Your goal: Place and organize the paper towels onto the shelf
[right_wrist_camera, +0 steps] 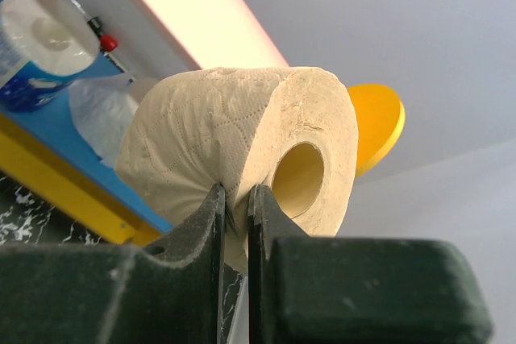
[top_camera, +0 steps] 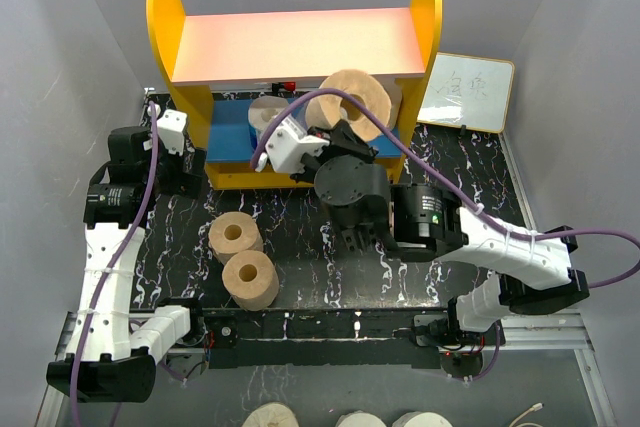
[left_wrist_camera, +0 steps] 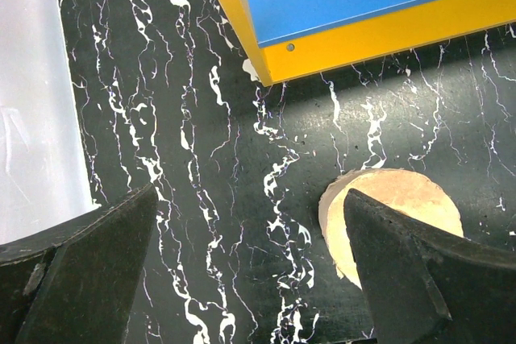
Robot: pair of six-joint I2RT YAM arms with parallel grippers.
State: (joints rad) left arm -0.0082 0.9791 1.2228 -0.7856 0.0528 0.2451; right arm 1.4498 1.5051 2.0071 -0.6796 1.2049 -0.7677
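Before shelf (top_camera: pixel 300 42), right claw (right_wrist_camera: pixel 238 195) clamps tan roll (right_wrist_camera: pixel 242 126) by wall, seen from right wrist and top; left claw (left_wrist_camera: pixel 250 195) spread wide.

White arms (top_camera: pixel 105 282), black joints (top_camera: pixel 352 187), purple cables (top_camera: pixel 143 197)

tan roll (right_wrist_camera: pixel 226 126): soft embossed ppr | table (top_camera: pixel 300 247): smooth marble-print | shelf (top_camera: pixel 300 42): matt, smooth

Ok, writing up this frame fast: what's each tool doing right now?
Left tool: open, holding nothing.
Right tool: closed on a tan paper towel roll.
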